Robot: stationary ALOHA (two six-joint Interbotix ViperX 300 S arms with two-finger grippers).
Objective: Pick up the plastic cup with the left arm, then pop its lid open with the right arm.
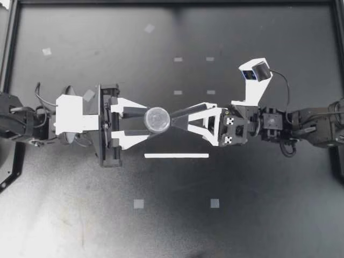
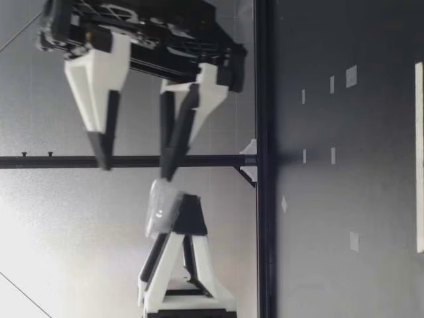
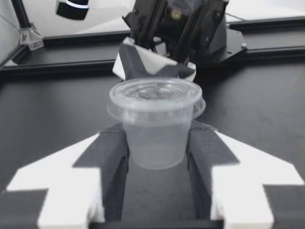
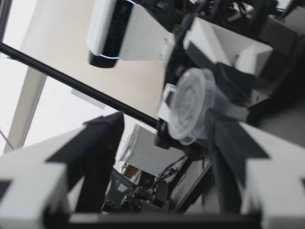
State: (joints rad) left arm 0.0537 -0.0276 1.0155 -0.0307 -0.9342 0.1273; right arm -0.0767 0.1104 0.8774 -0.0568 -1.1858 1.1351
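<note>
While the left pincer (image 1: 146, 120) is clamping the small clear cup (image 1: 157, 119) by its sides, well above the tabletop (image 1: 258, 209) and with its lid (image 3: 156, 98) still on, the lifting looks done. Just beyond the cup, the right pincer (image 1: 173, 119) is standing spread open, one finger (image 2: 177, 132) close to the lid and the other (image 2: 105, 126) well clear, so a second grip is not yet made. Farther out, a white strip (image 1: 176, 156) and tape squares (image 1: 138, 203) are lying flat on the tabletop, leaving wide room around the cup, and the black frame rail (image 1: 172, 2) is bounding the far edge.
</note>
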